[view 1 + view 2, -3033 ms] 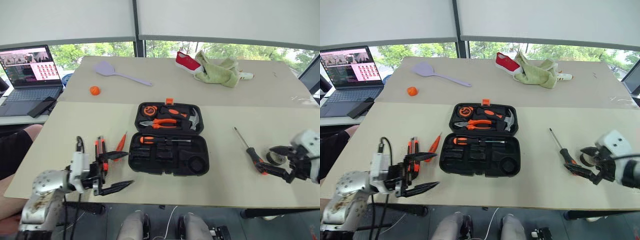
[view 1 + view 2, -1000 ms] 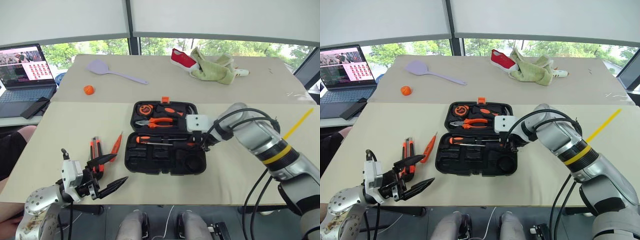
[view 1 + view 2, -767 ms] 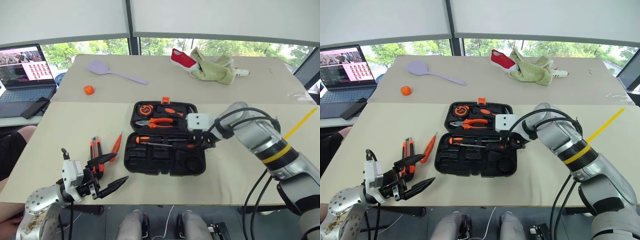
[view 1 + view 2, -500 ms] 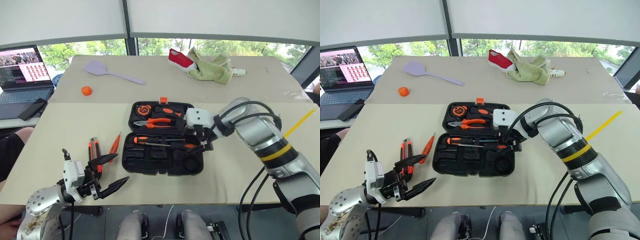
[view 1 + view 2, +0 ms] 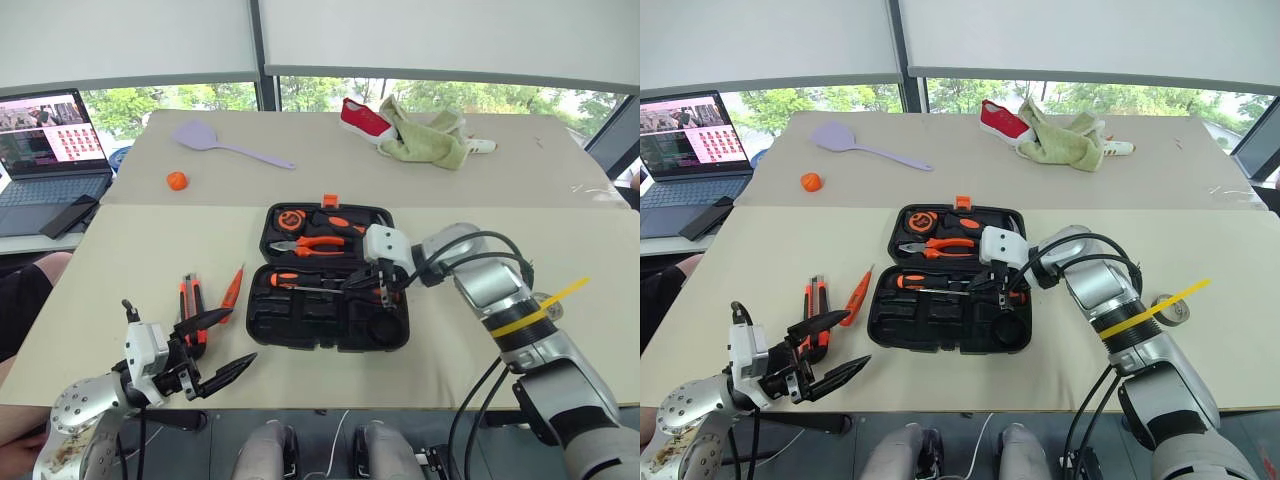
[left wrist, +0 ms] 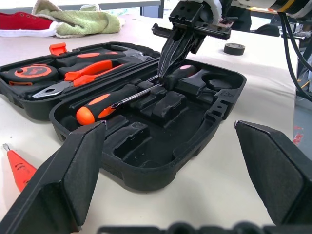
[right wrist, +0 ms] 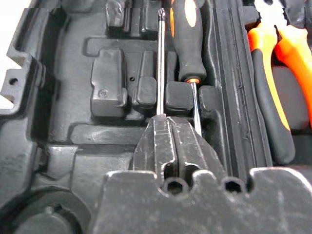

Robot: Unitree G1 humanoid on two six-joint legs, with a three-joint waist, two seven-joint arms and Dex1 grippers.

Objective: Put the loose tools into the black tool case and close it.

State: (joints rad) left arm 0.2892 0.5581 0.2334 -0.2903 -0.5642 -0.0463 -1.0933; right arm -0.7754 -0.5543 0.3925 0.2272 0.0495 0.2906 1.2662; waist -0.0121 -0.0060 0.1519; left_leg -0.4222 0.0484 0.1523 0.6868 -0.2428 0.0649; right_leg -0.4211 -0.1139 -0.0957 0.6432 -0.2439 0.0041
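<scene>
Fingers of the left gripper (image 5: 218,345) hung spread wide and empty over the counter's (image 5: 130,260) near left corner. Just beyond them, toward the left edge, lay the utility knife (image 5: 190,305) and the slim tester screwdriver (image 5: 231,290), side by side. The black tool case (image 5: 330,275) sat open at the middle of the counter, lid half toward the far edge holding the pliers (image 5: 315,243), tape measure (image 5: 296,218) and hammer (image 5: 352,228). In the near half one screwdriver (image 5: 300,279) lay along the hinge side, and the right gripper (image 6: 169,53) reached in from the right, its fingers (image 7: 168,141) clenched together over a second screwdriver (image 7: 160,63) whose thin shaft ran out from under their tips; whether they actually pinched it could not be told. The small tape roll (image 5: 1168,309) rested near the right edge, behind the right arm. On the far counter lay a lilac spatula (image 5: 225,144), an orange ball (image 5: 177,180), and a red shoe (image 5: 364,117) with a green cloth (image 5: 428,140). A laptop (image 5: 50,145) stood beyond the left edge.
</scene>
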